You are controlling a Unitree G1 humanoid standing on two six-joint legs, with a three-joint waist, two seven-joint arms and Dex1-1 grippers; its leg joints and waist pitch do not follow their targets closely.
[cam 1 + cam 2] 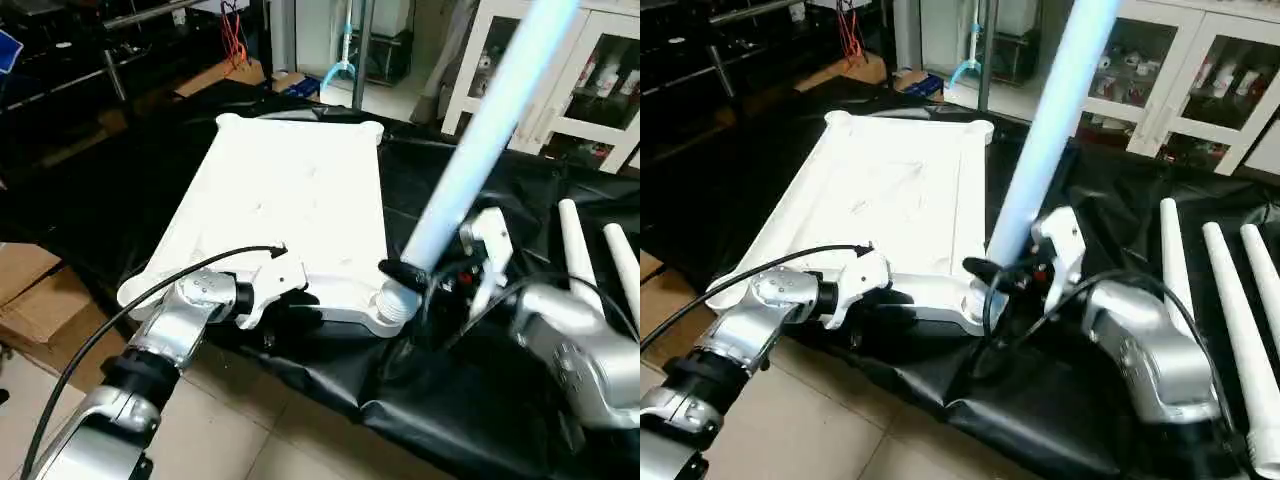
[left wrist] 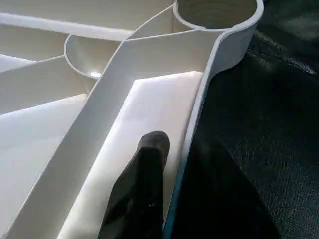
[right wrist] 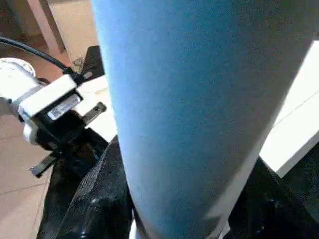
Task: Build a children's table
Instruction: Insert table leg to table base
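1. Your work surface is a black cloth (image 1: 480, 420) spread over the bench, with tiled floor (image 1: 250, 440) below its near edge
2. On that cloth the table top (image 1: 290, 200) lies upside down, ribs facing up, its round corner sockets at the corners; the near right corner socket appears with a leg's threaded end in it in your left wrist view
3. One leg (image 1: 480, 140) stands tilted in the near socket on your right side, its threaded end (image 1: 398, 303) entering the socket and its upper end leaning away toward the white cabinet (image 1: 560, 70)
4. Spare legs (image 1: 1230, 320) lie side by side on the cloth to your right, well apart from the top
5. Your right gripper (image 1: 405, 275) is clasped around the standing leg just above its threaded end, black fingers on either side of the tube
6. Your left gripper (image 1: 290, 300) sits at the near rim of the top, beside the socket with the leg; one black finger (image 2: 142, 189) rests inside the rim against the underside, and the fingers seem pinched on that rim, though the second finger is hard to make out
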